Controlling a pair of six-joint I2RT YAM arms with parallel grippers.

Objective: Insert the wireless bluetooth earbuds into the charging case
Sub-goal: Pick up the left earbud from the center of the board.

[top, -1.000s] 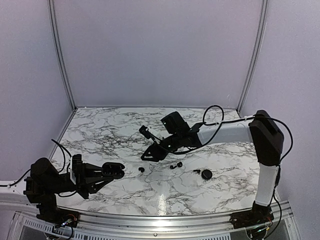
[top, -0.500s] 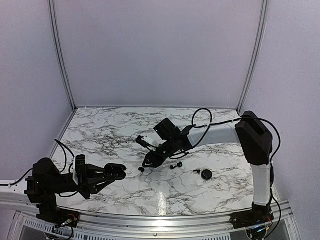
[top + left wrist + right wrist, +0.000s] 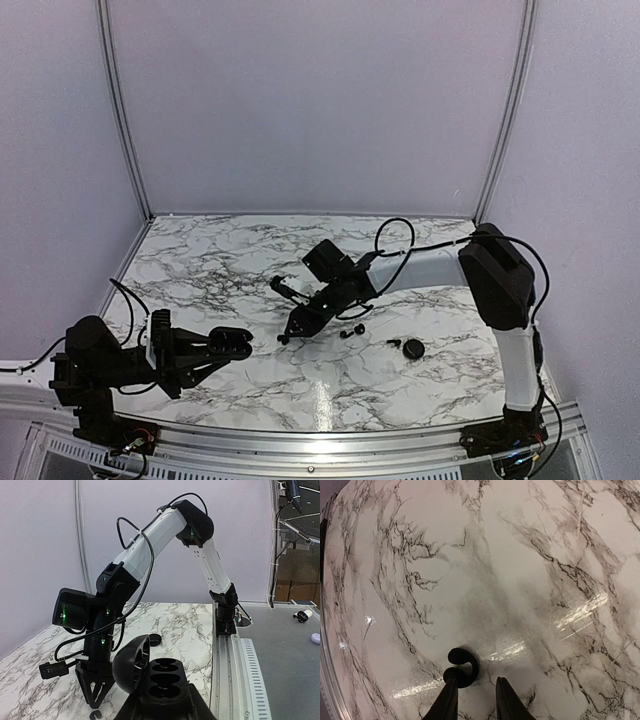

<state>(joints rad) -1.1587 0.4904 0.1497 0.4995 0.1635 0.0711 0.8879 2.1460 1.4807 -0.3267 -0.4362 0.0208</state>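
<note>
Earbud (image 3: 461, 665) lies lengthwise toward right gripper (image 3: 476, 687), jaws apart; left gripper (image 3: 232, 343) clamps charging case (image 3: 165, 677).

- The right gripper (image 3: 476, 692) ran off the bottom edge of its wrist view, one finger covering part of an earbud (image 3: 462, 664).
- The charging case (image 3: 162, 680) was cropped at its base in the left wrist view.

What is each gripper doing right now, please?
Left gripper: closed on the open charging case.
Right gripper: slightly open, empty; an earbud lies at its tip.
</note>
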